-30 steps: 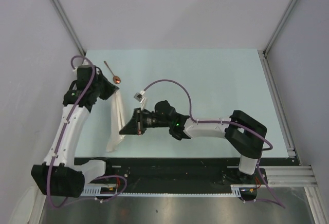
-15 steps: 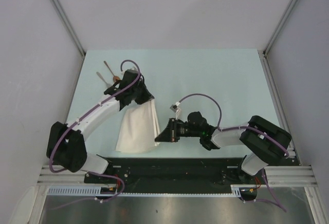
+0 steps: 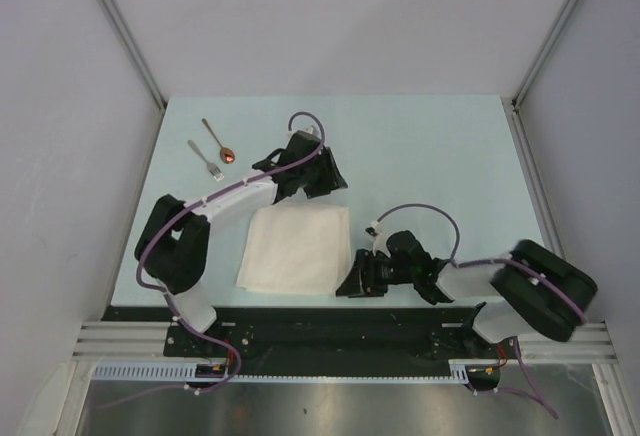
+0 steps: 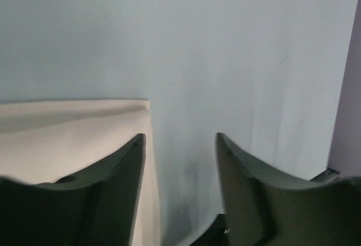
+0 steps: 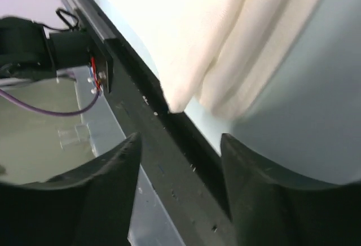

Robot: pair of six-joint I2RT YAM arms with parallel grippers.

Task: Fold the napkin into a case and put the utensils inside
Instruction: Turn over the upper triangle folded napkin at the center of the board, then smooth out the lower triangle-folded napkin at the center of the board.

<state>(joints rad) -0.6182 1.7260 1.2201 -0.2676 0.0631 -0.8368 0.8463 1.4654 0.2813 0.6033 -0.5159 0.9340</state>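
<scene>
The cream-white napkin (image 3: 295,249) lies spread flat on the pale table, near the front edge; no case shape shows. My left gripper (image 3: 334,184) hovers open just beyond the napkin's far right corner (image 4: 73,133), with bare table between its fingers (image 4: 179,136). My right gripper (image 3: 352,284) is open beside the napkin's near right corner, where layered cloth edges (image 5: 186,37) show; only the table's black front rail lies between its fingers (image 5: 180,136). The utensils lie at the far left: a silver fork (image 3: 205,159) and a copper-bowled spoon (image 3: 218,140).
The black front rail (image 3: 330,316) runs along the near table edge, right below the right gripper. Grey walls close in the left, back and right sides. A metal strip (image 3: 540,206) borders the table's right edge.
Both arms swung right with the hanging napkin and laid it out flat. Both grippers, shut on the cloth before, have opened and let it go.
</scene>
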